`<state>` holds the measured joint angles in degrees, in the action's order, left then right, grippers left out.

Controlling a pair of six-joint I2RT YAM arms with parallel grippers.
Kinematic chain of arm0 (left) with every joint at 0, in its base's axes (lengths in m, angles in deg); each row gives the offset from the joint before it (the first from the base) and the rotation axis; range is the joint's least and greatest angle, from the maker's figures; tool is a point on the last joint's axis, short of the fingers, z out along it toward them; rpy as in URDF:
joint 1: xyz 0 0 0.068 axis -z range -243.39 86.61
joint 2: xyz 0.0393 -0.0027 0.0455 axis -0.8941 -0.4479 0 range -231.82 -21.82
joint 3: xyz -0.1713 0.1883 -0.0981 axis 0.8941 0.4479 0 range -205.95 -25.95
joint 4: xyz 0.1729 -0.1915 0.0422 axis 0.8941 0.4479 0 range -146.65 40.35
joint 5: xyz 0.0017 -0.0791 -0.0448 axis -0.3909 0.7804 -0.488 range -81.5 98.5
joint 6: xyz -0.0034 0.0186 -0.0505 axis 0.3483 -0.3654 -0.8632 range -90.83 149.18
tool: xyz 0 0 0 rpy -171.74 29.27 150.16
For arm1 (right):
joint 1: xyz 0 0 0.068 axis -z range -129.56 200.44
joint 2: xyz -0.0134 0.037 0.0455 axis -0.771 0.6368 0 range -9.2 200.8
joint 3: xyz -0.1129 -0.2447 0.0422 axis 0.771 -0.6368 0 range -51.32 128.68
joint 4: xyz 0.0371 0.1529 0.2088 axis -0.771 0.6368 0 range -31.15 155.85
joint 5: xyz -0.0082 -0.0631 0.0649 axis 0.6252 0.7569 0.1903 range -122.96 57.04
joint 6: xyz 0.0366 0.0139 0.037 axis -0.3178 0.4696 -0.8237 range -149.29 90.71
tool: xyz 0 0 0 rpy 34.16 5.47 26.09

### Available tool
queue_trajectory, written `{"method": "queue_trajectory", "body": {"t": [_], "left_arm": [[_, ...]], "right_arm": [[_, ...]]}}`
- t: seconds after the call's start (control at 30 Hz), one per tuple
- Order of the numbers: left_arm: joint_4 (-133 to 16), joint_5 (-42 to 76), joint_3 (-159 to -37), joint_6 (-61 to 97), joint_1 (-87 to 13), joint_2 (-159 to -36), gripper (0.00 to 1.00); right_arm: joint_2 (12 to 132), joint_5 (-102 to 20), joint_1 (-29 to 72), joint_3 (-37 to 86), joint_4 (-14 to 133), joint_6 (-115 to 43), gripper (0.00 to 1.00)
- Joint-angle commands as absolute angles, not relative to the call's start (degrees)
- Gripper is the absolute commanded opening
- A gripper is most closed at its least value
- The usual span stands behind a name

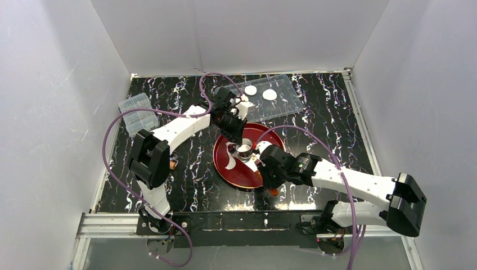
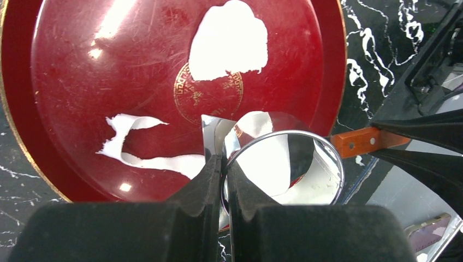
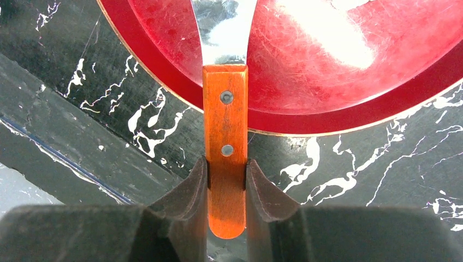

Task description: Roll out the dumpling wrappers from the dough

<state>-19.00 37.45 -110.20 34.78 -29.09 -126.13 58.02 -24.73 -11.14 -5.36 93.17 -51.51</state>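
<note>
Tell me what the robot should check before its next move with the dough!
1. The left end effector pinches the round cutter: ok.
2. The right end effector grips the spatula by its wooden handle: ok.
3. The spatula blade reaches onto the red plate: ok.
4. Enough dough on the plate to cut: ok, one big piece plus ragged scraps.
5. Space in the clear tray beside the two wrappers: ok.
6. A cut disc inside the cutter: cannot tell.
</note>
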Motion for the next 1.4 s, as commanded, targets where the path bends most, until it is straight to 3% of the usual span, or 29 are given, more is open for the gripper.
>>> {"method": "queue_trajectory", "body": {"t": [0.0,0.4,1.37], "left_arm": [[-19.4,34.4,-109.5,34.8,-30.0,-124.0,0.00],[-20.6,43.9,-107.5,31.0,-35.4,-122.4,0.00],[-24.0,46.8,-103.7,32.7,-39.2,-120.8,0.00]], "right_arm": [[56.7,-23.5,-11.2,-4.7,92.2,-51.9,0.01],[57.2,-22.6,-11.2,-5.4,92.3,-52.7,0.01],[51.8,-26.5,-9.9,-9.1,87.9,-56.7,0.01]]}}
